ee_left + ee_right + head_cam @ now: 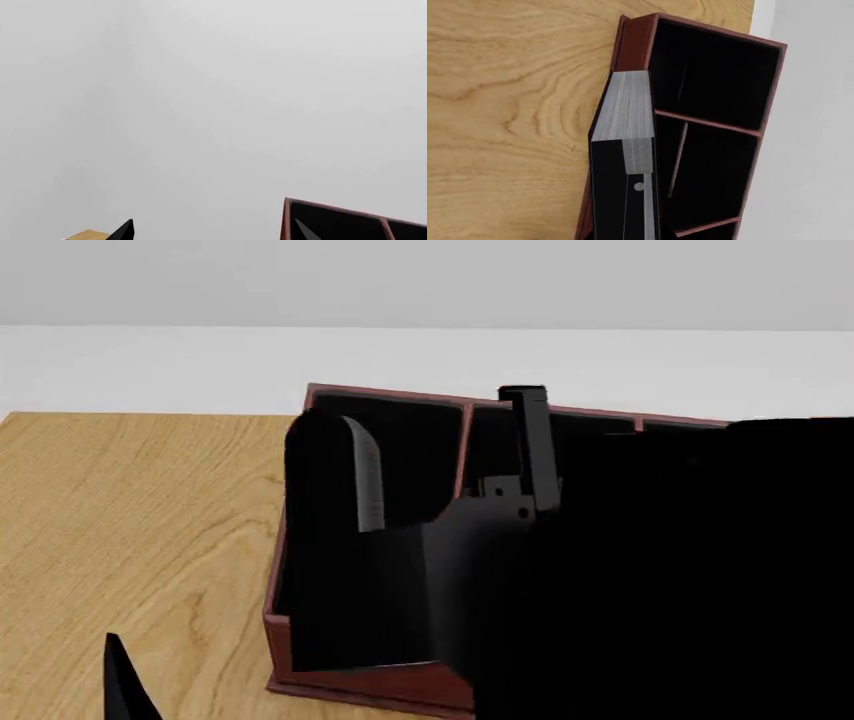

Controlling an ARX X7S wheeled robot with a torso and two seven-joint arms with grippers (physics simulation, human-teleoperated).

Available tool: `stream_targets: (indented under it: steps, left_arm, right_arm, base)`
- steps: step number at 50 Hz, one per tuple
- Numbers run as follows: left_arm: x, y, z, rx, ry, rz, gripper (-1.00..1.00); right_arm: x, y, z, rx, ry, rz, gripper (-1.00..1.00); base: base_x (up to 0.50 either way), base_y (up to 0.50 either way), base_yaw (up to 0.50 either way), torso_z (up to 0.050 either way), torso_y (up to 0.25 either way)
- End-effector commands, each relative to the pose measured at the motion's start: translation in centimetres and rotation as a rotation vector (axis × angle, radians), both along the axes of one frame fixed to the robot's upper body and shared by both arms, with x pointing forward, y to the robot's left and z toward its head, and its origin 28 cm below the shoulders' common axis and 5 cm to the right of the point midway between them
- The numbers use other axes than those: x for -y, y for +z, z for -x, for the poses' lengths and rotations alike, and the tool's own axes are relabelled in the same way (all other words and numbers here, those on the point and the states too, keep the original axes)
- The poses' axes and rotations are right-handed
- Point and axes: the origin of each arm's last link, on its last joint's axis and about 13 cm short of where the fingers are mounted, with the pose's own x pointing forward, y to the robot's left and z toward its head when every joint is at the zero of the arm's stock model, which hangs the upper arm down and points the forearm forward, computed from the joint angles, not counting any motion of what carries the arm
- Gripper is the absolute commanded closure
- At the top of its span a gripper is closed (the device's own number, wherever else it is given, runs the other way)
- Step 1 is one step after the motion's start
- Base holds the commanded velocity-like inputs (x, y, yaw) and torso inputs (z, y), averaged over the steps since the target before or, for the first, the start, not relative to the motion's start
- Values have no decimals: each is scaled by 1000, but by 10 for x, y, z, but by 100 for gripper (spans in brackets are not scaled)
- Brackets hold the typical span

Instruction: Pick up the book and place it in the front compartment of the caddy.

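The book (350, 570), black with a white page edge (624, 104), stands upright over the left part of the caddy (374, 685). My right gripper (627, 167) is shut on it, with one grey finger (639, 160) lying along its cover. In the right wrist view the book overlaps the caddy's long wall (634, 42) on the table side. I cannot tell whether its lower end is inside a compartment. The caddy is reddish-brown, black inside, and split by dividers (707, 122). My left gripper (213, 232) is open with nothing between its fingertips, and one tip (123, 680) shows low on the left, apart from the caddy.
The wooden table (134, 520) stretches left of the caddy, its far edge against a pale wall. My black right arm (667, 580) hides the caddy's right half. The left wrist view shows mostly grey wall, a caddy corner (347, 220) and a table corner (88, 234).
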Motion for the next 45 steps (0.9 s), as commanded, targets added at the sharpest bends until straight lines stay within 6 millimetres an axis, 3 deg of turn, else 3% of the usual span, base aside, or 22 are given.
stream_targets:
  steps: [1, 11, 21, 38, 45]
  left_arm:
    - [0, 0, 0, 1, 1, 4, -100]
    - [0, 0, 0, 1, 3, 8, -100]
    - [0, 0, 0, 2, 3, 14, -100]
    - [0, 0, 0, 4, 5, 13, -100]
    - [0, 0, 0, 3, -1, 11, -100]
  right_arm:
    - [-9, 42, -13, 236, 26, -19, 100]
    - [-16, 56, -28, 287, 19, -24, 100]
    - [-14, 65, -40, 286, -147, -21, 100]
    - [-11, 64, -58, 277, -291, -6, 100]
    - [-8, 54, -72, 264, -336, -19, 100]
  base:
    - [0, 0, 0, 0, 0]
    - [0, 0, 0, 0, 1]
    - [0, 0, 0, 0, 1]
    - [0, 0, 0, 0, 1]
    - [0, 0, 0, 0, 1]
